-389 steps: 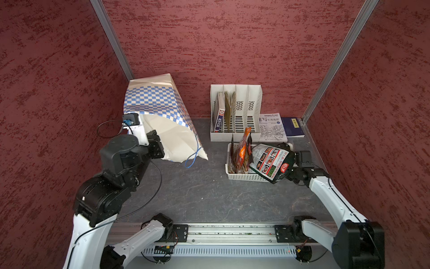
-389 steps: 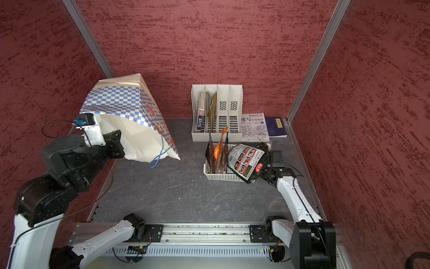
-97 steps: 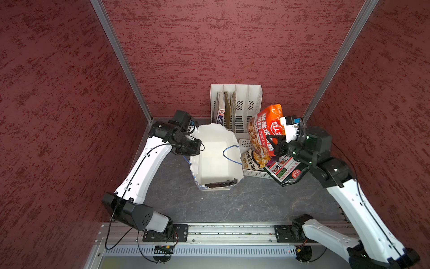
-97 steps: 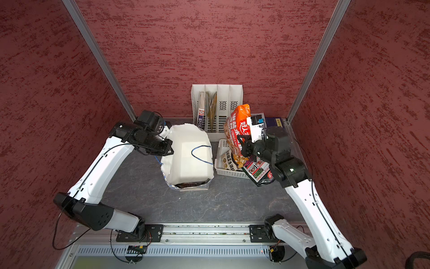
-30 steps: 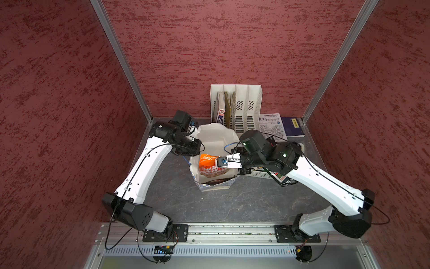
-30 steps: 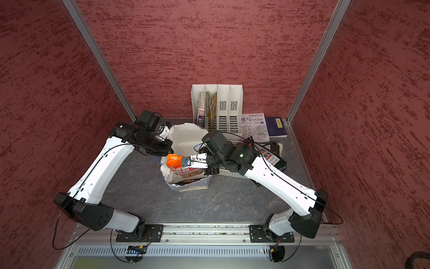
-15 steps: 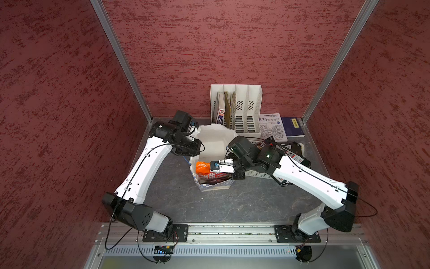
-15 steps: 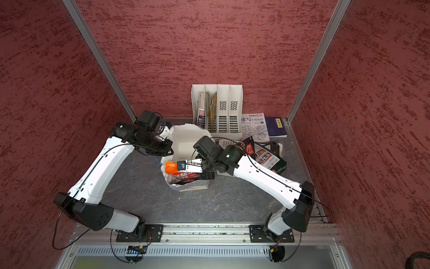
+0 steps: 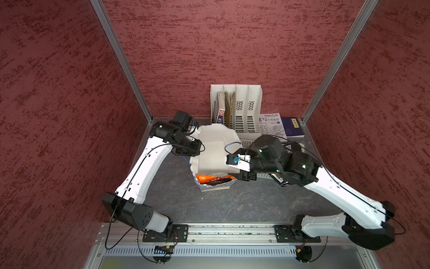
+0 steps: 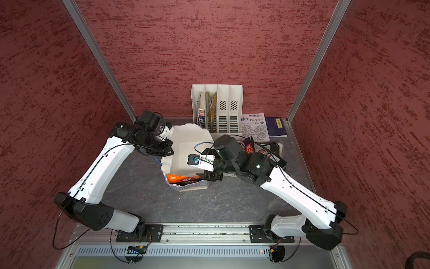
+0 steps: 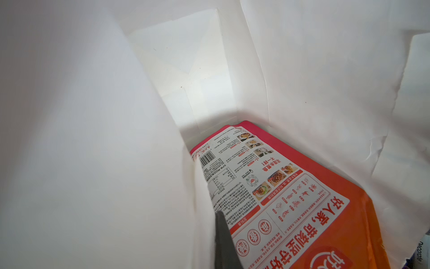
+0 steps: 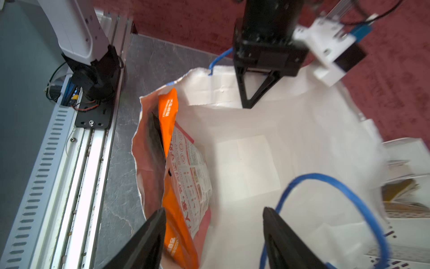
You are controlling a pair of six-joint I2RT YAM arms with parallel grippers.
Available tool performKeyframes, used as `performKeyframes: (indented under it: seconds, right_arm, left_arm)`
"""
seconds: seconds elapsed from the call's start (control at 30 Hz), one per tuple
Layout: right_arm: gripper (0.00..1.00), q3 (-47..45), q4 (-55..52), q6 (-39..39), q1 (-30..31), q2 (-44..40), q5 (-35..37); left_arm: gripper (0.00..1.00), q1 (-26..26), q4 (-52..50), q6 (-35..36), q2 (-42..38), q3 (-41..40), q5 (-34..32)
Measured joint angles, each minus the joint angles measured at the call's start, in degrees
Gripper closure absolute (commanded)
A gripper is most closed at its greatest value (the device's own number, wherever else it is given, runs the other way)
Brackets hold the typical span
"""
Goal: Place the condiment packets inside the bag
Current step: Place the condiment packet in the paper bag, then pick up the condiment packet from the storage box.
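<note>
pinching the left rim of the upright bag (image 9: 209, 144) with the left pincer (image 12: 250, 102), jaws closed on the paper. hovering at the bag's open mouth with the right pincer (image 12: 214, 216), jaws spread wide, gripping nothing. inside, against the near wall: orange condiment packet (image 9: 206, 178) beside a black packet (image 12: 154, 137). other black packets (image 10: 250, 147) behind the right arm, outside the bag.
</note>
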Motion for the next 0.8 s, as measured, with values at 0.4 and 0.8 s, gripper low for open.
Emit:
performKeyframes:
  seconds: [0.4, 0.8]
  right_arm:
    - [0.19, -6.21, 2.6, 38.95, -31.71, -3.87, 10.91]
    - [0.2, -13.81, 0.35, 54.47, -46.42, 9.66, 8.02]
  left_arm:
    - [1.0, -0.44, 1.84, -2.67, -0.68, 1.75, 3.19]
    - [1.0, 5.46, 6.49, -4.13, -2.97, -12.13, 10.97]
